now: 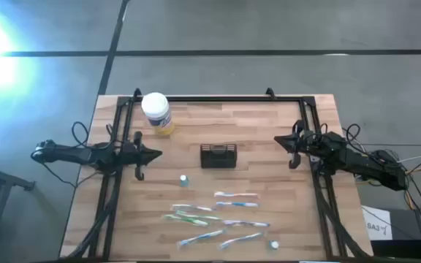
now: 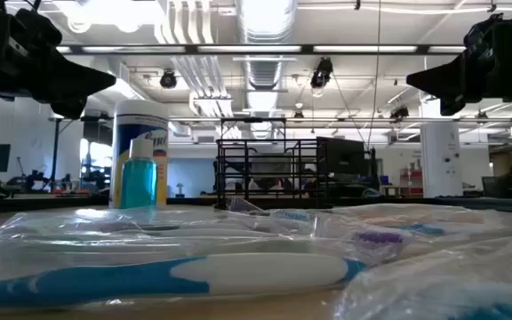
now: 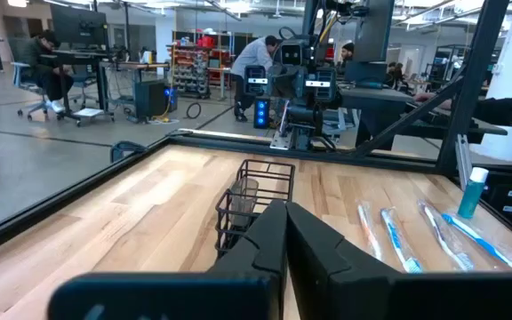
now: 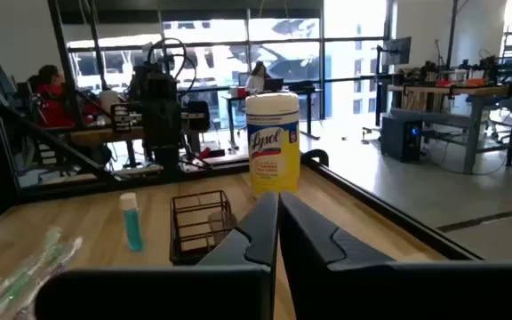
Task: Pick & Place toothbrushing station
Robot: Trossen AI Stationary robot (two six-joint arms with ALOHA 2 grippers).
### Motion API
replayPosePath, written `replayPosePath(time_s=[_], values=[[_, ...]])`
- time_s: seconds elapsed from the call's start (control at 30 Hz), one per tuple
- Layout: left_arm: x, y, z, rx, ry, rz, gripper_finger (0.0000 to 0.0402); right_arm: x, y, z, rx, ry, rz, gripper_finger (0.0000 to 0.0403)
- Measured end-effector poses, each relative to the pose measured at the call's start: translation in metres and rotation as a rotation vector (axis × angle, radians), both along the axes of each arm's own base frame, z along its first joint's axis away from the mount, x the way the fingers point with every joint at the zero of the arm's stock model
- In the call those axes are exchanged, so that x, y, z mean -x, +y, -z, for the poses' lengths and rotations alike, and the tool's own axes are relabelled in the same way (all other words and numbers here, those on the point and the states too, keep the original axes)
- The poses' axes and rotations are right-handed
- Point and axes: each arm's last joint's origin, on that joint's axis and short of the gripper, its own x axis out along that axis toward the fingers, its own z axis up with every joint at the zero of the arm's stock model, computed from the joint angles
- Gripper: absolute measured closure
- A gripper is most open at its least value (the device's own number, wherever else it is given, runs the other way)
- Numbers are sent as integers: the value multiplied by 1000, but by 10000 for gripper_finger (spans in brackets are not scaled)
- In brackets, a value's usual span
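The black wire-mesh caddy (image 1: 218,155) stands upright on its base at the table's middle; it also shows in the low view (image 2: 265,171), the left wrist view (image 3: 254,197) and the right wrist view (image 4: 201,225). My left gripper (image 1: 158,154) is shut and empty, held above the table left of the caddy. My right gripper (image 1: 278,141) is shut and empty, held above the table right of the caddy. Each wrist view shows that arm's own fingers closed together, the left gripper (image 3: 284,233) and the right gripper (image 4: 276,227).
A white-lidded jar with a yellow label (image 1: 157,112) stands at the far left. A small blue bottle (image 1: 184,180) stands near the caddy. Several wrapped toothbrushes (image 1: 221,217) lie toward the near edge. A black frame (image 1: 218,98) runs along the table's far edge and sides.
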Motion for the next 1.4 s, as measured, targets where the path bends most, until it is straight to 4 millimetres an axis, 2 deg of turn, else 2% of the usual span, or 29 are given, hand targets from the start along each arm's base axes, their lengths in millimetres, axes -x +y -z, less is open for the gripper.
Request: replayPosePath(time_s=[0.23,0.4,0.57,0.77,0.87,1.0,1.1,1.3,1.4], values=[[0,0,0,0,-3,-15,395,0,0,0,0,0,0,390],[1,3,-6,14,-30,-93,395,0,0,0,-1,0,0,390],[3,2,-37,47,-113,-61,398,0,0,0,-4,-1,0,390],[0,0,-69,80,-112,12,389,0,0,0,-1,1,0,390],[-6,0,-81,50,-6,-44,393,0,0,0,11,5,1,390],[-16,0,-110,71,126,-117,396,0,0,0,39,12,5,390],[-29,-2,-128,94,290,-137,396,0,0,0,44,13,5,390],[-67,-8,-149,110,688,-206,398,0,0,6,72,80,8,390],[-91,-13,-156,142,815,-219,388,0,0,6,73,79,9,390]])
